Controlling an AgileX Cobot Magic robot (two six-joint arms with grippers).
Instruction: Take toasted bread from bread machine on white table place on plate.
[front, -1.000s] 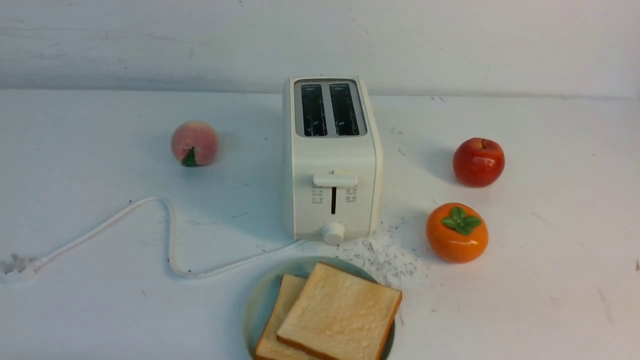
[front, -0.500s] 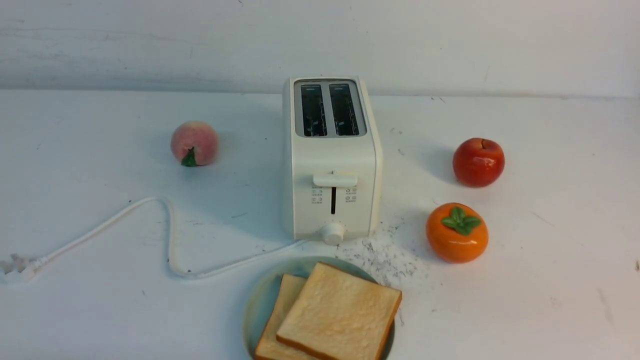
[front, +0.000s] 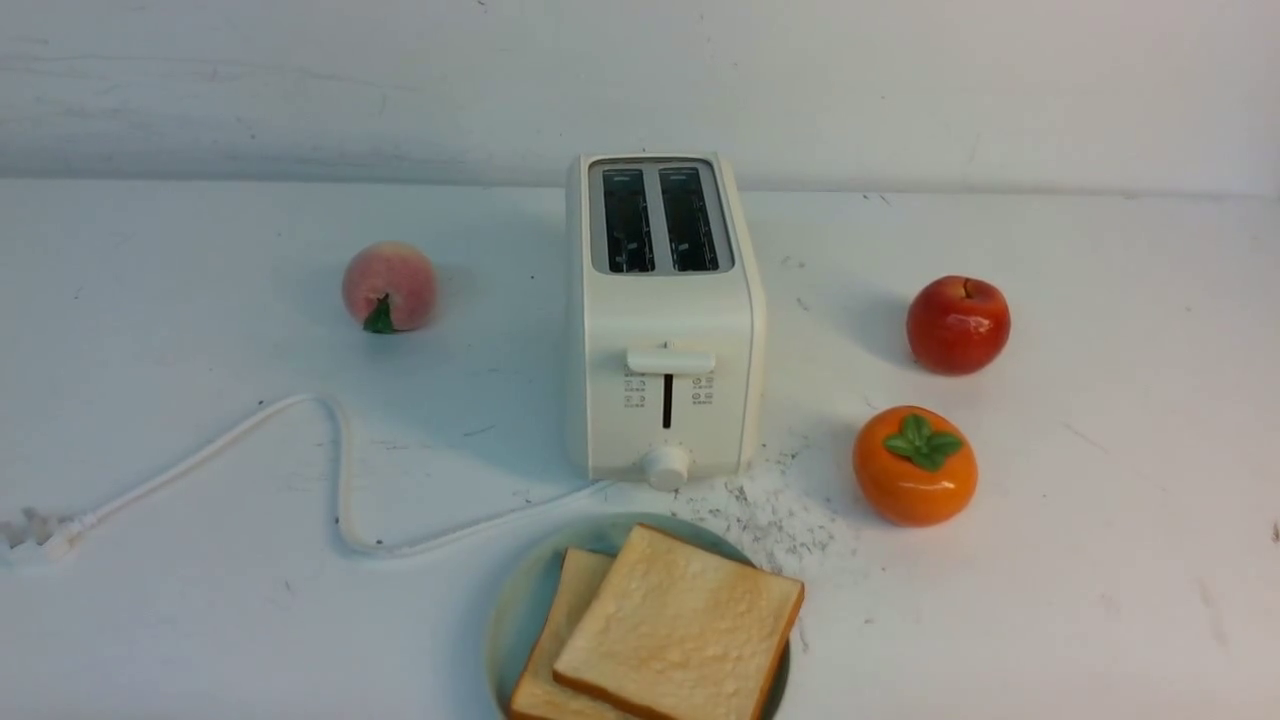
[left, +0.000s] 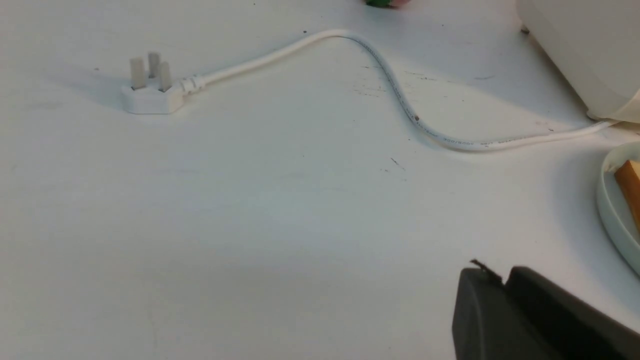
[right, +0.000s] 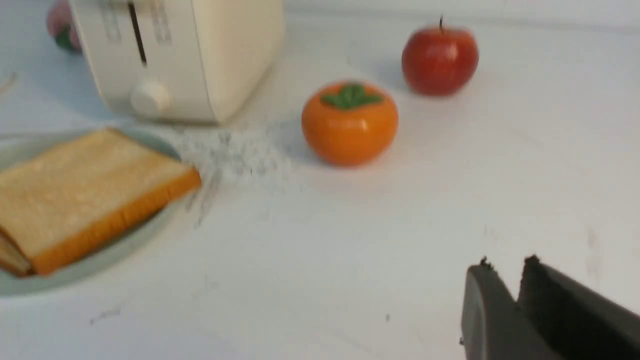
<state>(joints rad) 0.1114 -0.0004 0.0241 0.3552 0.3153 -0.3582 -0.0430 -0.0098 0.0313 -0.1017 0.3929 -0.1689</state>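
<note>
Two slices of toasted bread lie overlapped on the plate (front: 515, 610) at the near edge of the white table (front: 1100, 560): the top slice (front: 680, 625) partly covers the lower one (front: 560, 640). Behind the plate stands the bread machine (front: 660, 330) with both slots empty and its lever up. Neither arm shows in the front view. In the left wrist view my left gripper (left: 492, 270) hovers over bare table beside the plate rim (left: 607, 200), shut on nothing. My right gripper (right: 505, 262) is over the table to the right of the toast (right: 85, 190), its tips barely parted, holding nothing.
A white cord (front: 330, 470) loops from the bread machine to a plug (front: 40, 535) at the left. A peach (front: 389, 286) sits left of the machine. A red apple (front: 957, 324) and an orange persimmon (front: 914, 464) sit on the right. Dark scuffs (front: 770, 515) mark the table by the plate.
</note>
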